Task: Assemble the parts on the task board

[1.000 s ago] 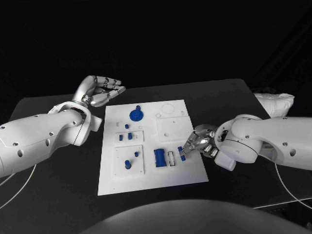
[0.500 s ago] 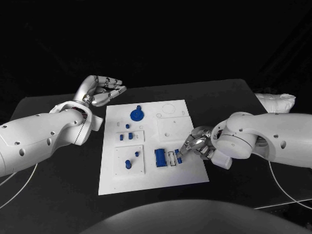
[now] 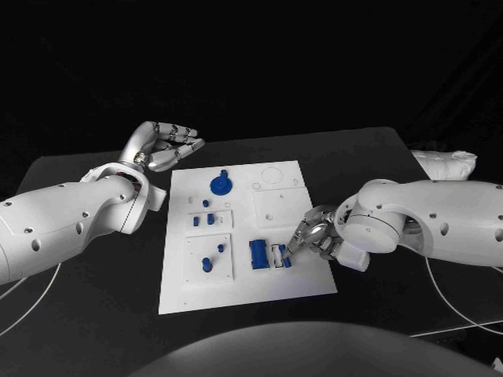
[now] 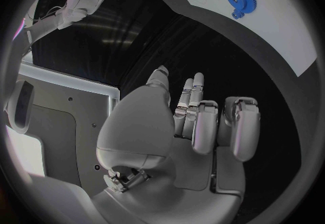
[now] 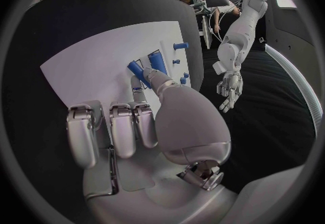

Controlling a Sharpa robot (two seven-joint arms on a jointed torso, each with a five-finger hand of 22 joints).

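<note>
Right hand [image 3: 315,234] is down at the task board's [image 3: 302,283] right edge, fingertips on a small blue part [image 3: 285,257] just beside the larger blue block [image 3: 257,254] in the lower-middle of the board. In the right wrist view the thumb and a finger meet at a blue part [image 5: 137,72], the other fingers [image 5: 122,129] curled in — looks like a pinch, though contact is partly hidden by the thumb.

Left hand [image 3: 161,146] sits off the board's far-left corner, above the black table [image 3: 82,298], holding nothing — fingers loosely curled and apart in the left wrist view [image 4: 203,126].

On the board: blue gear [image 3: 220,185] near the far end, small blue pegs [image 3: 204,220] left of centre, another blue piece [image 3: 207,264] in the lower-left recess.
</note>
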